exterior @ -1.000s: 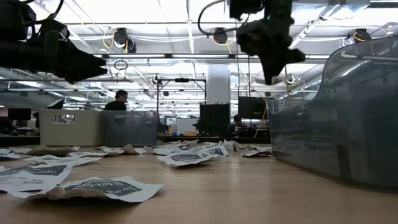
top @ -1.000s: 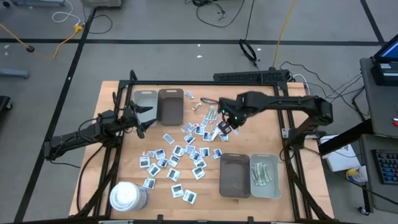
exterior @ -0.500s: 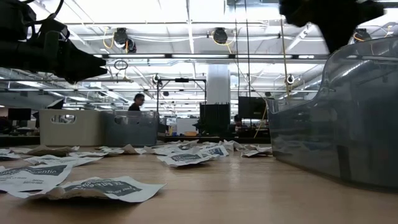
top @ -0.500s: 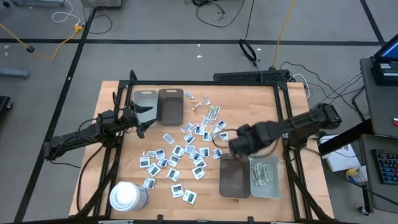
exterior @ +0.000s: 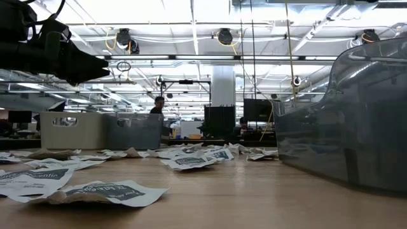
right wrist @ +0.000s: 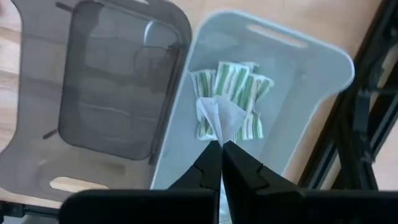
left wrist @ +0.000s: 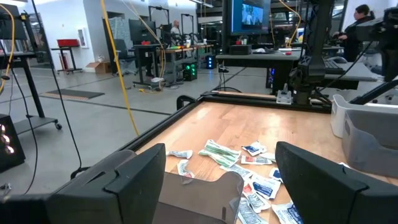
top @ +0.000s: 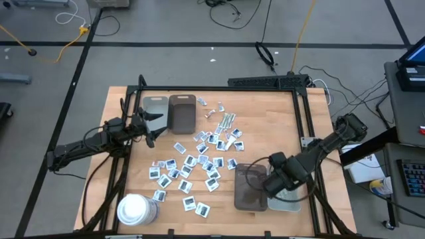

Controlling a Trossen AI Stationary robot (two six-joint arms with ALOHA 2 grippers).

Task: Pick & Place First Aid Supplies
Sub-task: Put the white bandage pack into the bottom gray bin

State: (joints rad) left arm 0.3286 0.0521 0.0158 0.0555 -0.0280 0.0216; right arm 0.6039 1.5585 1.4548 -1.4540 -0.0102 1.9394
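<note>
While the right gripper [right wrist: 221,149] hangs over the pale grey tray [right wrist: 311,93], fingers pinched on a pale wrapped strip [right wrist: 219,121], a late release risks the strip clinging or landing in the brown tray [right wrist: 118,87] beside it. Left gripper [top: 147,126], at 9 o'clock, waits spread. Packets [top: 192,159] litter the wooden table [top: 265,126] centre; lab benches and a person [exterior: 158,105] beyond.

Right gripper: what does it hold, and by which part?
The right gripper, shut above the pale tray, pinches a whitish wrapped packet by its tapered end.
</note>
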